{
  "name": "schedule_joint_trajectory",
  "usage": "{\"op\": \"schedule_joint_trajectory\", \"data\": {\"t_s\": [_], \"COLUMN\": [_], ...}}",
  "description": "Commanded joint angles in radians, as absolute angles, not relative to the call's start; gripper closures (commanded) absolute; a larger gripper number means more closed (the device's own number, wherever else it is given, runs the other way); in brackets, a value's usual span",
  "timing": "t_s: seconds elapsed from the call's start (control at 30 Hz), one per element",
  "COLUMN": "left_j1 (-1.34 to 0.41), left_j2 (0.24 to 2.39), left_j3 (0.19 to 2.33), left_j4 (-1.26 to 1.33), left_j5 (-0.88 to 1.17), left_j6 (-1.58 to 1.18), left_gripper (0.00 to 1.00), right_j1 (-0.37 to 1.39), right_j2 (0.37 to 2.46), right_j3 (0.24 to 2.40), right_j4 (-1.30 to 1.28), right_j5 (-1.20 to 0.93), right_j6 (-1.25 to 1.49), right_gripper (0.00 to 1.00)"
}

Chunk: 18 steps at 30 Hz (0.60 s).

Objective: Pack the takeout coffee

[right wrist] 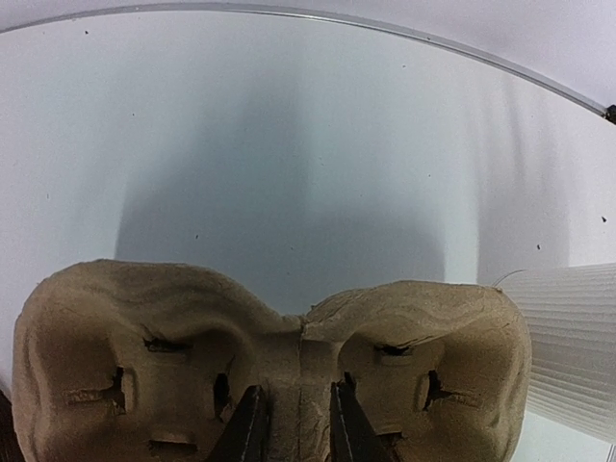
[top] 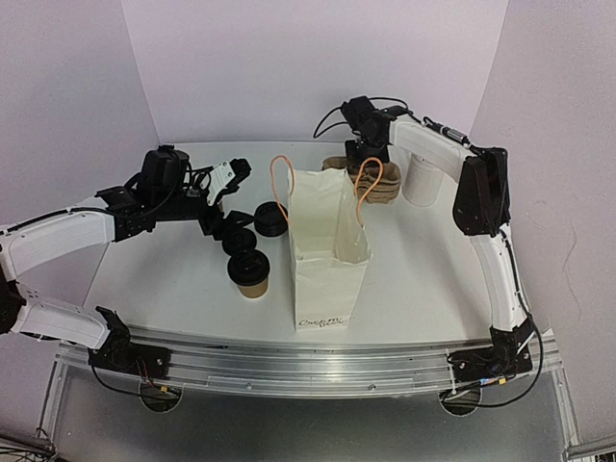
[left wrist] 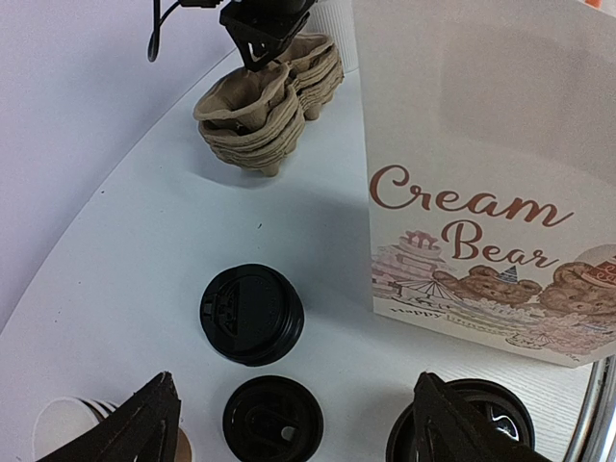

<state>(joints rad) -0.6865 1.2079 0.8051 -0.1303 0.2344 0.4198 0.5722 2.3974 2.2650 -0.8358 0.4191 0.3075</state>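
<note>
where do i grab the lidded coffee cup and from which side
Grip the cup by its brown wall just under the lid, coming in level from the left. It stands upright, so the wall offers two opposite sides. The bag crowds its right, and pinching the lid from above would likely pop it off.

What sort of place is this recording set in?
Probably a lab tabletop staged as a café takeout counter: bare white backdrop, printed paper bag, stacked pulp cup carriers, lidded coffee cup.
</note>
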Motion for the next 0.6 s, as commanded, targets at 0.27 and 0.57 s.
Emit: {"op": "schedule_joint_trajectory", "data": {"t_s": [0.27,0.57], "left_j1": [-0.689,-0.689], "left_j2": [1.204,1.203], "left_j3": [0.81,0.807], "left_j4": [-0.112,-0.114], "left_j5": [0.245,0.246], "left_j6": [0.43,0.431], "left_gripper": [0.17,0.17], "right_j1": [0.577,0.577], "right_j2": [2.361,2.365], "right_j3": [2.293,2.267], "right_j4": [-0.848,-0.851], "right_j5": [0.433,0.451], "right_j6": [0.311,0.318], "right_gripper": [0.94,0.81]}}
